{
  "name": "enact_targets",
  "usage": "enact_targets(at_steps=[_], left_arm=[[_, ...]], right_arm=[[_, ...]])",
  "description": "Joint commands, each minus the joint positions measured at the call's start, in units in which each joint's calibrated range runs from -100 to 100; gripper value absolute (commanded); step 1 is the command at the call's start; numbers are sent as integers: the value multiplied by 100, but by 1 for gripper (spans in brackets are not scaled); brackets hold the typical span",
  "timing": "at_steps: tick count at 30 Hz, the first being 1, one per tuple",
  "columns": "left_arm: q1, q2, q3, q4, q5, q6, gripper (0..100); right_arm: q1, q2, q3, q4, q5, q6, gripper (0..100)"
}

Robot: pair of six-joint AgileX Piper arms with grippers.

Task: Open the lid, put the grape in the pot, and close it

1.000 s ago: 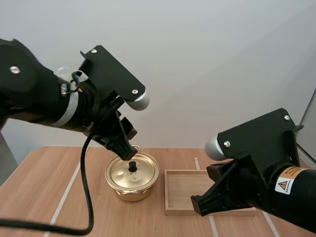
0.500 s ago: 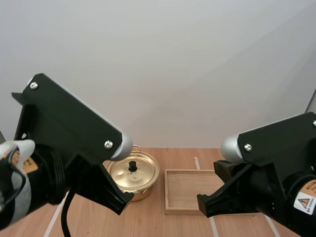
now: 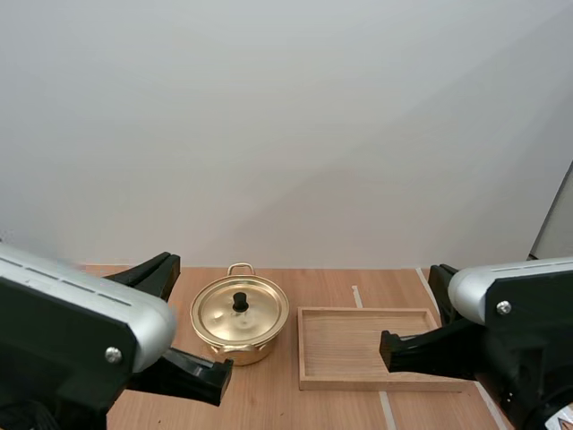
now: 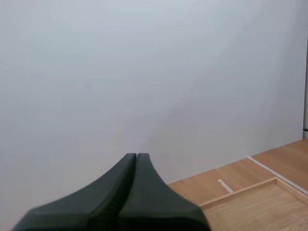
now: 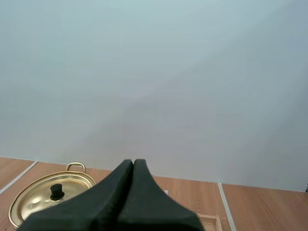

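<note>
Where the worktop (image 3: 269, 399) meets the pale wall, the gold pot (image 3: 236, 354) stands upright with its lid (image 3: 260, 315) seated flat on the rim. A black knob (image 3: 240, 303) sits at the lid's centre, and a small loop handle (image 3: 239, 267) shows on the far side. Just beside the pot, to its right and not touching it, lies the wooden tray (image 3: 376, 383), its floor bare. Thin white lines (image 3: 357, 296) cross the wood behind and in front of the tray.

The left arm (image 3: 72, 340) fills the near left of the high view and the right arm (image 3: 519, 313) the near right; both are raised high and well apart from the pot.

In the left wrist view the left tool (image 4: 136, 157) is clenched on nothing, its two black fingers pressed into one wedge, with the tray's corner and the worktop beyond it. In the right wrist view the right tool (image 5: 133, 163) is likewise clenched and empty, raised above the worktop, with the lidded pot beyond and beside its tips.
</note>
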Motion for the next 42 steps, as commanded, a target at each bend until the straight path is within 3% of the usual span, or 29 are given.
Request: enact_targets(at_steps=[1,6,13,18,23,27,31,38,42], left_arm=[[96,-229,348,59,-592,-97,0],[249,-229,664,59,-699,-135,0],[265,-229,979,275,-629,76,0],[265,-229,1847,275,-1590,106,0],[265,-229,3079,275,-3464,0,0],[265,-229,3702,275,-4204,-467,0],[265,-229,4018,275,-4378,-751,0],[297,-229,4018,325,-3821,-1095,0],[297,-229,4018,811,-3105,-1480,0]], right_arm=[[-22,-50,270,-23,-706,33,0],[-22,-50,646,-23,-1268,-176,0],[-22,-50,1527,-13,-2088,-176,0],[-22,-50,2451,-13,-3514,-176,0],[-22,-50,3444,-13,-4767,-176,0],[-22,-50,3799,-13,-4754,-176,0],[-22,-50,3799,-24,-4016,-176,0],[-22,-50,3799,-24,-2909,-176,0],[-68,-50,3799,-24,-2754,-176,0]])
